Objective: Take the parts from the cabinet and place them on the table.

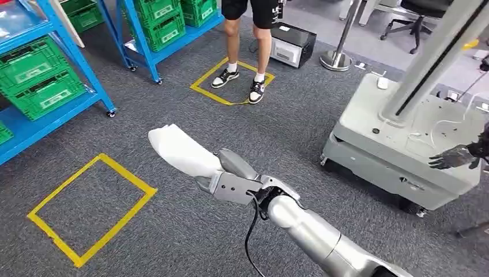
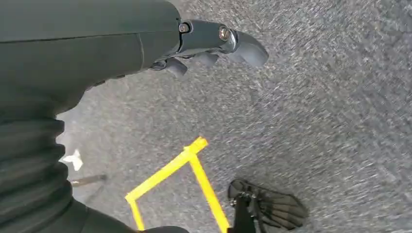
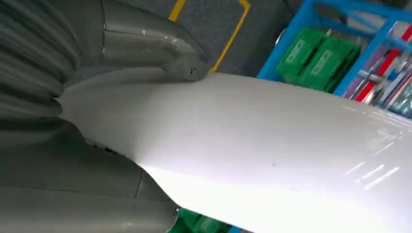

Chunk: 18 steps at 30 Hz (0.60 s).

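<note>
White part [image 1: 181, 151]: long, smooth, pale piece, grasped at its near end by the right hand [image 1: 230, 179] and carried out over the grey carpet [image 1: 173, 231], tip pointing toward the blue shelving [image 1: 86, 75] with green crates [image 1: 40, 81]. Left hand [image 2: 214, 46]: released, fingers loosely apart, nothing in it, above carpet. Surroundings: yellow tape square [image 1: 92, 208] on the floor; person's legs [image 1: 245, 52] standing in a second tape square; grey wheeled base [image 1: 403, 138] alongside.

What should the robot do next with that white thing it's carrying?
Probably keep its grip and turn to look for the table. The right robot hand holds the white part over bare carpet, with blue shelves of green crates beyond.
</note>
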Tool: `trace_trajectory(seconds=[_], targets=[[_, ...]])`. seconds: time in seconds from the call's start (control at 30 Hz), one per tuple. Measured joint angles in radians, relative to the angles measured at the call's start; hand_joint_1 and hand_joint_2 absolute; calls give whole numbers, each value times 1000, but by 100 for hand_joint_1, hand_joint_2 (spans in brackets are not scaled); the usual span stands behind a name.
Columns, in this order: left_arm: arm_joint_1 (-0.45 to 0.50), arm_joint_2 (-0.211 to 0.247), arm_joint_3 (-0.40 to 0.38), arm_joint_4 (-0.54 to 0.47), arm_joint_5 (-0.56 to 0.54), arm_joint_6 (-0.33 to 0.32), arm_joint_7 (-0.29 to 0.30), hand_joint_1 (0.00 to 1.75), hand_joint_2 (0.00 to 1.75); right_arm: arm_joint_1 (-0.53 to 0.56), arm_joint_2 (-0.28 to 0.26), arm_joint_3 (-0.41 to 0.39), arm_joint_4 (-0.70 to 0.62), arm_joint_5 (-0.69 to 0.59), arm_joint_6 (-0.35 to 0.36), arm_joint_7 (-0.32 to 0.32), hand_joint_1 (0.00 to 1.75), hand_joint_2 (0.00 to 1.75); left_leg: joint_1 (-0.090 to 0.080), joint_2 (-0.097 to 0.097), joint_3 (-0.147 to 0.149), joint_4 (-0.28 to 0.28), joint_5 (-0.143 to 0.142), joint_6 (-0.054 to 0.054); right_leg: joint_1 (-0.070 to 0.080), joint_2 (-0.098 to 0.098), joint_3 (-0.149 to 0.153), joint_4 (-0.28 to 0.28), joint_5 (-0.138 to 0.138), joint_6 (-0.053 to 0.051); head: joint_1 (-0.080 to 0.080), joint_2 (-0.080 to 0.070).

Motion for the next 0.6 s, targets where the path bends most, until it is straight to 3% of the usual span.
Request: trace_trajectory(seconds=[0.07, 0.1, 0.13, 0.17, 0.2, 0.27, 0.3, 0.33, 0.37, 0.4, 0.43, 0.47, 0.57, 0.6], targets=[[-1, -14, 0, 0, -2, 6, 30, 0, 175, 21, -10, -9, -19, 19, -3, 28, 175, 175, 2, 24, 11, -10, 1, -11, 4, 26, -4, -2, 2, -10, 0, 0], [1, -20, 0, 0, -3, 10, 38, 0, 175, 31, -15, -14, -32, 28, -1, 37, 175, 175, 4, 23, 6, -7, -6, -18, -10, 39, 4, -14, 12, -22, 0, 0], [3, -32, 0, 1, -3, 11, 41, 0, 175, 38, -24, -22, -46, 35, 2, 43, 175, 175, 7, -30, 4, 11, -24, -22, -11, 49, 6, -18, 15, -25, -1, 0], [8, -38, 0, 2, -5, 12, 48, 0, 175, 39, -27, -25, -56, 40, 12, 50, 175, 175, 10, -72, -19, 66, -61, -22, -13, 58, 5, -18, 17, -32, -2, 0], [13, -45, 0, 3, -11, 13, 60, 0, 175, 45, -29, -26, -64, 45, 20, 52, 175, 175, 10, -94, -54, 146, -101, -23, -13, 73, 4, -18, 17, -33, -3, 0], [23, -55, -2, 6, -28, 16, 83, 0, 175, 67, -37, -27, -84, 51, 35, 64, 175, 175, 9, -107, -123, 288, -149, -25, -10, 102, 4, -16, 16, -34, -3, 0], [26, -58, -3, 6, -38, 18, 87, 0, 175, 78, -42, -27, -96, 57, 39, 79, 175, 175, 9, -108, -133, 298, -138, -25, -10, 117, 4, -14, 16, -33, -3, 0], [26, -62, -5, 7, -46, 19, 82, 0, 175, 89, -48, -28, -111, 62, 44, 93, 175, 175, 10, -109, -121, 264, -105, -24, -10, 131, 4, -12, 16, -33, -4, 0], [25, -63, -5, 6, -50, 19, 64, 0, 175, 99, -53, -30, -131, 67, 53, 106, 175, 175, 11, -113, -86, 182, -53, -22, -11, 146, 4, -9, 14, -30, -3, 0], [22, -63, -6, 6, -54, 18, 48, 0, 175, 103, -56, -30, -145, 69, 55, 111, 175, 175, 14, -129, -45, 91, -7, -22, -13, 159, 4, -4, 12, -26, -3, 0], [19, -63, -6, 6, -55, 14, 38, 0, 175, 103, -57, -30, -156, 72, 59, 116, 175, 175, 19, -179, -16, 22, 3, -21, -15, 169, 1, 1, 9, -21, -3, 0], [14, -63, -8, 8, -56, 13, 33, 0, 175, 101, -59, -30, -164, 74, 61, 119, 175, 175, 21, -221, -10, 9, -9, -22, -11, 181, -8, 10, 7, -11, -5, 0], [-3, -63, -10, 6, -58, 11, 20, 0, 175, 106, -64, -31, -179, 79, 68, 121, 175, 175, 11, -183, -8, 16, -4, -4, -21, 217, -17, -3, 23, 14, -5, 0], [-6, -64, -11, 4, -63, 10, 12, 0, 175, 106, -67, -32, -182, 80, 69, 121, 175, 175, 19, -170, -5, 7, 3, 7, -20, 227, -21, -4, 25, 21, -5, 0]])
